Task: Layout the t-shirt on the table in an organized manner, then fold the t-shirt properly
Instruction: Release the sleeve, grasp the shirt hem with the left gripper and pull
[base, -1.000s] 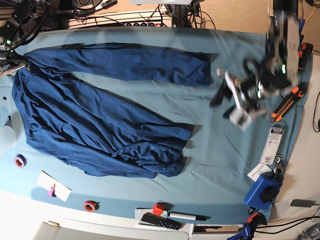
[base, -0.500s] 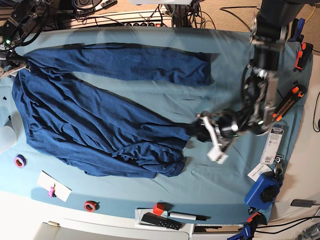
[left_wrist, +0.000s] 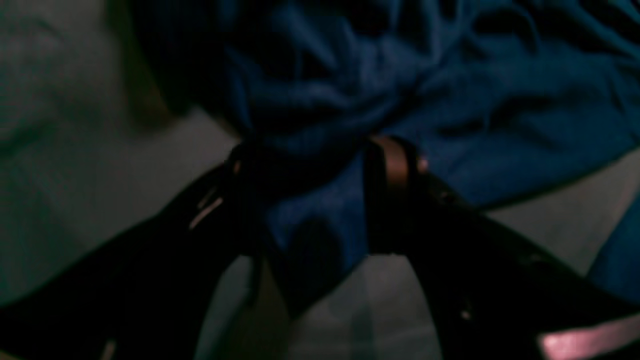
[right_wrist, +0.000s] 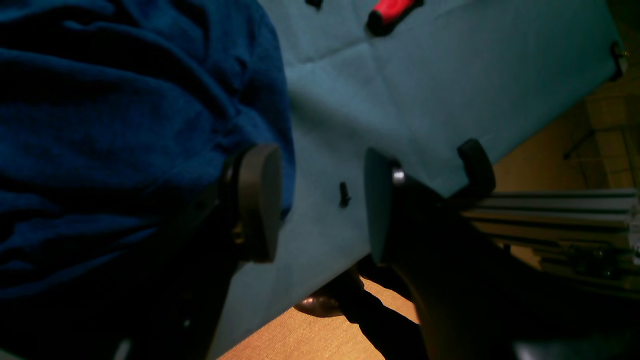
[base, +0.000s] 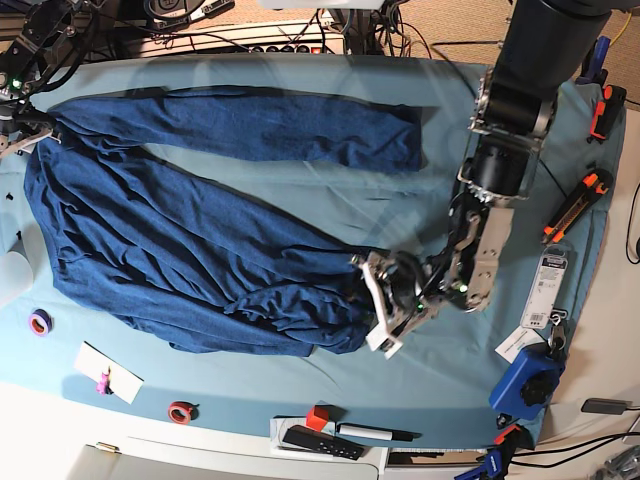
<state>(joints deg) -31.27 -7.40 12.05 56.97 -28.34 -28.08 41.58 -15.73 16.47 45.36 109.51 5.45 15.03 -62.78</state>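
T-shirt: the navy t-shirt (base: 190, 250) lies crumpled across the base view's left and middle, one long fold stretched along the far side and the body bunched toward the near hem.
Table: the table (base: 440, 180), draped in light teal cloth, shows bare to the base view's right of the garment.
Left gripper: the left gripper (left_wrist: 320, 200) sits at the shirt's bunched corner; its jaws stand apart with blue cloth lying between them, not pinched.
Right gripper: the right gripper (right_wrist: 320, 200) hangs at the shirt's far corner by the table edge, jaws apart, both fingers well above the fabric, bare teal cloth between.
Clutter: a red tape roll (base: 180, 411), a purple tape roll (base: 40, 322) and a blue clamp (base: 527, 380) lie along the table's margins.
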